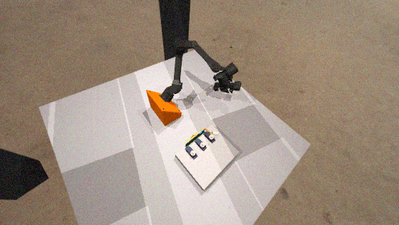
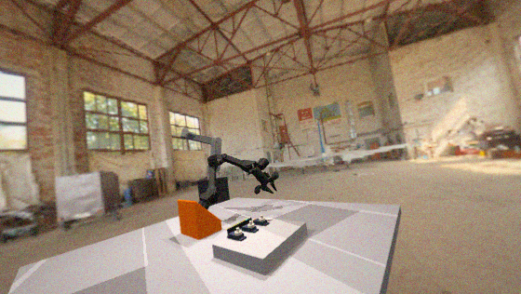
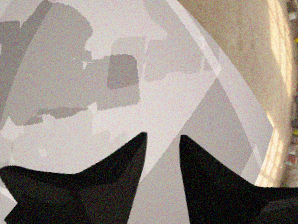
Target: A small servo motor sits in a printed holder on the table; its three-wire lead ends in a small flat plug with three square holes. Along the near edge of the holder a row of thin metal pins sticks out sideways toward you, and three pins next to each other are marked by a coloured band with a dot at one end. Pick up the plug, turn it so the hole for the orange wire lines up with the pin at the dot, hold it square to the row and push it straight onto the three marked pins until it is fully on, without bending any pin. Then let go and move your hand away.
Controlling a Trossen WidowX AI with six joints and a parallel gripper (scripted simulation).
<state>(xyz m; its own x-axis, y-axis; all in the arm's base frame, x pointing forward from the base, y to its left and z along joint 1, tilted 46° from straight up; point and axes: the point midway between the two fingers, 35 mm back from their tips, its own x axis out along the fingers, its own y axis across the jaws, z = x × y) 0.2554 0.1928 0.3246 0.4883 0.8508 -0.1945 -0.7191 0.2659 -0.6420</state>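
My gripper (image 1: 228, 91) (image 2: 273, 190) (image 3: 163, 139) is partly open and empty, high above the far side of the table and well away from the servos. Three dark servos with white tops, a near one (image 1: 192, 153) (image 2: 237, 233), a middle one (image 1: 201, 144) (image 2: 251, 226) and a far one (image 1: 210, 137) (image 2: 261, 220), sit in a row on a pale raised block (image 1: 208, 171) (image 2: 260, 250). A dark strip (image 1: 192, 139) with yellow and green parts runs along the block's edge. Orange and pale bits lie by the far servo. Plug, holes, pins and coloured band are too small to tell.
An orange wedge-shaped base (image 1: 164, 110) (image 2: 197, 220) stands at the arm's foot, close to the block. The table (image 1: 96, 128) (image 2: 344, 237) has grey and white patches; its edge shows beyond the fingers in the wrist view. A black post (image 1: 174, 21) rises behind the arm.
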